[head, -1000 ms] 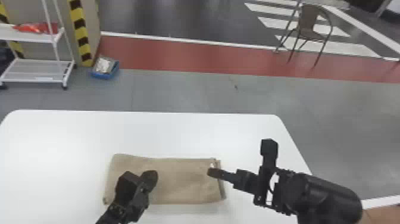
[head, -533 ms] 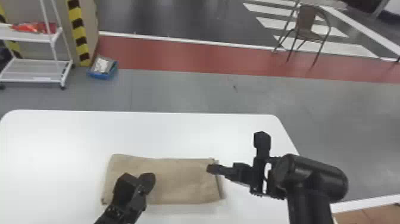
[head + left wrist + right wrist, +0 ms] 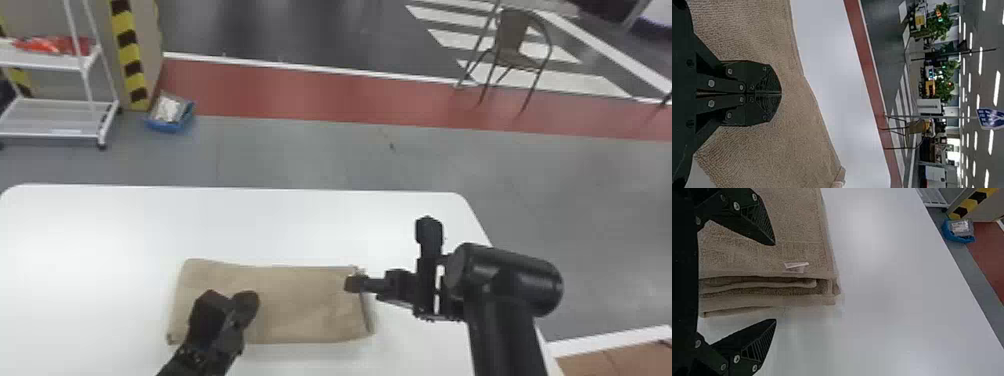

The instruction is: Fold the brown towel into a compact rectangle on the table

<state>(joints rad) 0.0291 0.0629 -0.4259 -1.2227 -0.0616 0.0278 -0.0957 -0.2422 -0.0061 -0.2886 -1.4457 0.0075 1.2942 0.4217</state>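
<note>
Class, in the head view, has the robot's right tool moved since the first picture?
Yes. Judged against the far right corner of the table, the right tool has shifted left and a little toward the far edge.

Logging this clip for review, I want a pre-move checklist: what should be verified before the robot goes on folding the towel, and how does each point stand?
1. Towel lying wholly on the table: ok.
2. Right claw open at the towel's layered end: ok.
3. Layers at that end flush: not ok, their edges are staggered.
4. Left claw shut, over the towel's left part: ok.
5. Left claw pressing the cloth down: cannot tell.
6. White tag tucked away: not ok, it lies exposed on top.
</note>
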